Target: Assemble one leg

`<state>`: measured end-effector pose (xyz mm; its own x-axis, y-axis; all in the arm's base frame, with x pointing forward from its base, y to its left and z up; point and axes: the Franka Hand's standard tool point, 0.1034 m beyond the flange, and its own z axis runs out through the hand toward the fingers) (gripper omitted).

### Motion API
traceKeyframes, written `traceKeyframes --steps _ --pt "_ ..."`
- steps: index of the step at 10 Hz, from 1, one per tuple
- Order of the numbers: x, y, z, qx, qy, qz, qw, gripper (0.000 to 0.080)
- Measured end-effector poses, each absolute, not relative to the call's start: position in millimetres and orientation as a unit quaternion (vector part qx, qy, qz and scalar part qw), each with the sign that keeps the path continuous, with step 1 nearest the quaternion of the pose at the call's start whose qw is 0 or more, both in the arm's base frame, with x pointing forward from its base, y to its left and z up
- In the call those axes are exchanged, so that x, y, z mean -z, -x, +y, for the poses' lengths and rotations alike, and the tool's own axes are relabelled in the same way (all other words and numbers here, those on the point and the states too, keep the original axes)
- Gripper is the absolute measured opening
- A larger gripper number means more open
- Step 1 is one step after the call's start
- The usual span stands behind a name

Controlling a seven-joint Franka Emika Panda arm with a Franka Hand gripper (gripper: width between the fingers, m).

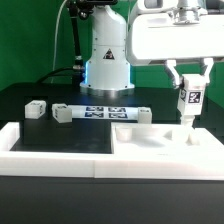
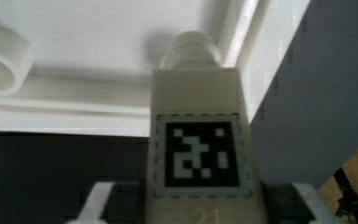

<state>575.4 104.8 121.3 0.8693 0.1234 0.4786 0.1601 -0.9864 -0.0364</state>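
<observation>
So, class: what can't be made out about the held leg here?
- Exterior view: whether the leg touches the panel; too small.
- Wrist view: the leg's gripped end, between the jaws, cut off by the edge.
- Wrist view: round white part, blurred and cropped.

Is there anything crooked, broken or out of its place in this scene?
Nothing stands out. The end effector holds the leg about upright at the panel; three more legs lie loose on the table.
</observation>
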Motion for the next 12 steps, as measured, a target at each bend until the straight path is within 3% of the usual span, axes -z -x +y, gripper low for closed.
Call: traceKeyframes --steps 2,4,7,12 --pt "-124.2 -579 100 0.284 0.956 -0.069 0.030 0.0291" --pt "-115.7 -576 100 0.287 0.955 -0.070 0.028 0.0291" --pt "-121.0 -606 106 0.292 0.953 -0.067 0.034 0.0291" --pt "-97.8 -612 110 0.290 0.954 -0.066 0.035 0.0291"
